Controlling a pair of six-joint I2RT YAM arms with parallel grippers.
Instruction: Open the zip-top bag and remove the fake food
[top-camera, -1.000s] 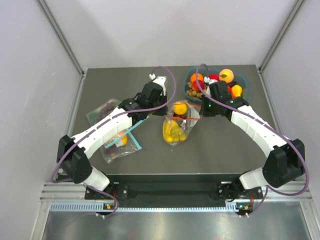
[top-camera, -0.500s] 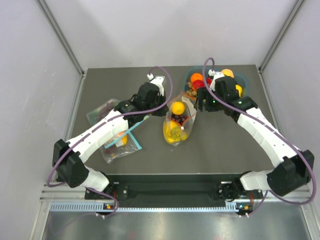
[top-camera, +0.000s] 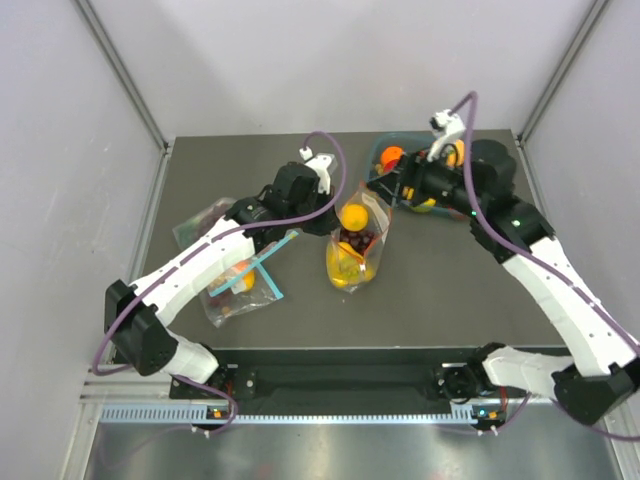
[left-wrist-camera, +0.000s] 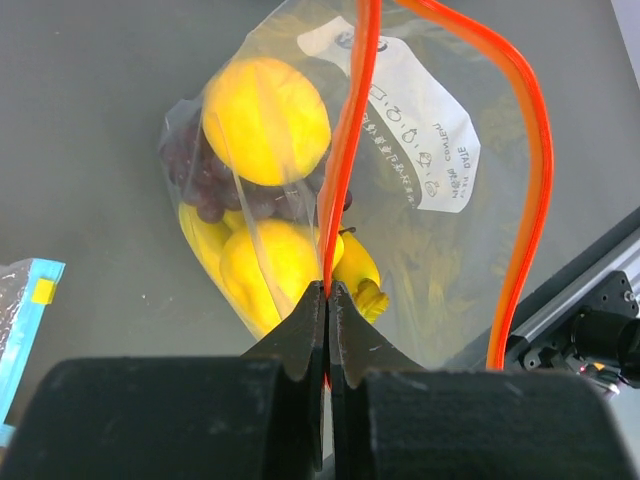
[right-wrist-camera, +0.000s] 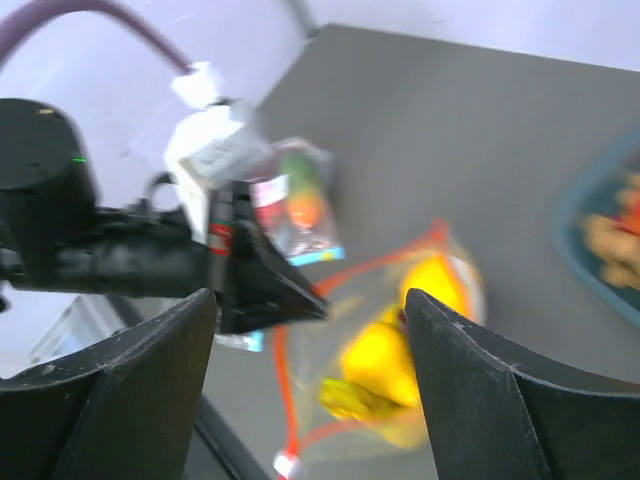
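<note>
Plainly, the zip-top bag (top-camera: 355, 245) sits near the middle of the table (top-camera: 450, 290), mouth gaping, with the lemon (left-wrist-camera: 265, 120), grape cluster (left-wrist-camera: 205, 180) and banana bunch (left-wrist-camera: 260, 280) inside. The left gripper (left-wrist-camera: 327, 300) is clamped tight on 1 lip's red-orange zip strip (left-wrist-camera: 345, 160). The right gripper (right-wrist-camera: 308, 310) hangs wide open and empty beyond the bag. The film looks thin, soft and slippery, so the stiffer strip is the sound hold. The fruit is probably light but smooth, and the uppermost lemon likely wants gripping across its middle.
</note>
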